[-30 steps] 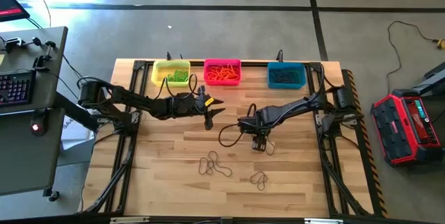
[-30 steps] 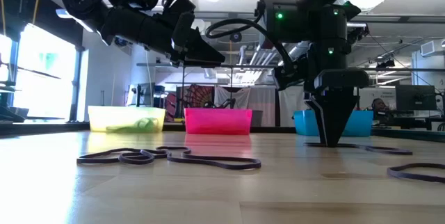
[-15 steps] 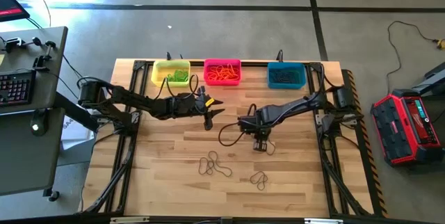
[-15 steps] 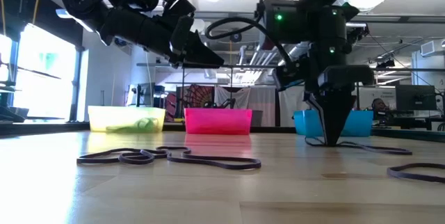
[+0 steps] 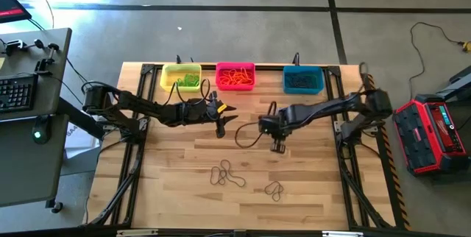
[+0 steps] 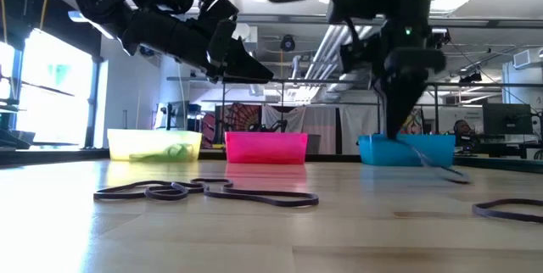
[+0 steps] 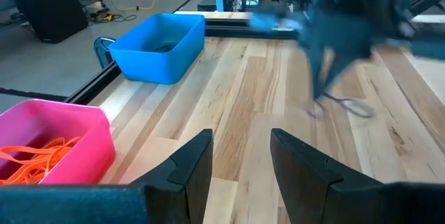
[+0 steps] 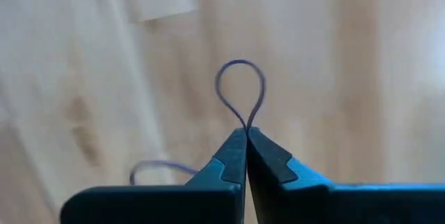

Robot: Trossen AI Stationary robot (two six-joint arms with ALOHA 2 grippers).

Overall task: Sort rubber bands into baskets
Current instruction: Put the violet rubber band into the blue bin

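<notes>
A dark rubber band (image 8: 240,92) is pinched between the right gripper's (image 8: 246,156) pressed-together fingertips; the left gripper's (image 7: 240,156) fingers are held spread.

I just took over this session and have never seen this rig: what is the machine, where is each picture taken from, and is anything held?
Two dark robot arms work at a wooden table. One picture looks straight down, one looks level across the tabletop, and two look out from the wrists. At the far edge stand a yellow basket, a pink basket and a blue basket. Loose dark rubber bands lie on the wood. The right pincer is shut on a dark band. The left pincer is open and empty.
</notes>
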